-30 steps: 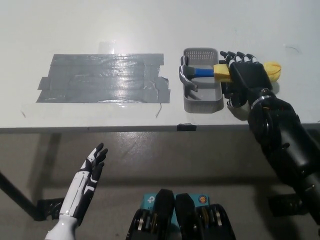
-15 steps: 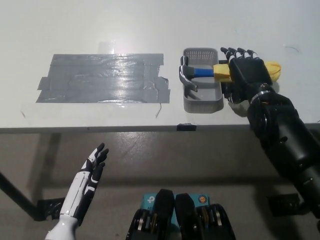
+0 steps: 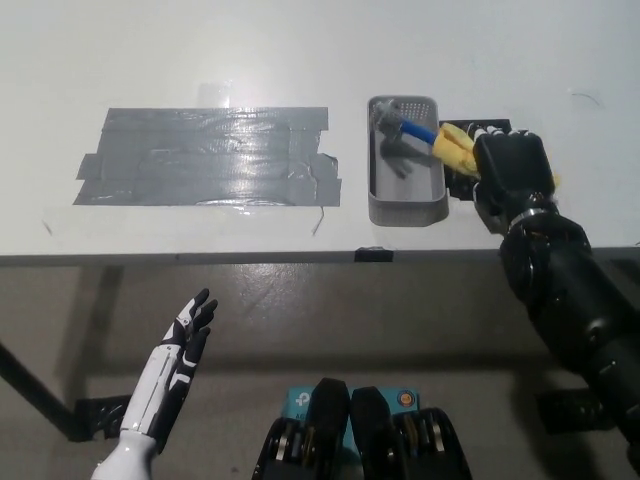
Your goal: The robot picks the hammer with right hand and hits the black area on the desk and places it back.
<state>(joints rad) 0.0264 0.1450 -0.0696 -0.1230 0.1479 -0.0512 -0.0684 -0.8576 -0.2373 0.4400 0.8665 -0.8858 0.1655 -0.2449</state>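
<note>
Gripping the hammer by its yellow handle, our right hand sits just right of the tray; the head hangs blurred over the tray's far end. We judge the pick underway. The tape patch, left of the tray, is not yet struck. Left hand idles below the worktop, fingers spread, holding nothing.

Hammer head motion-blurred, handle end hidden under black right hand, grip there can't be judged; right arm cut off by frame's bottom-right edge
</note>
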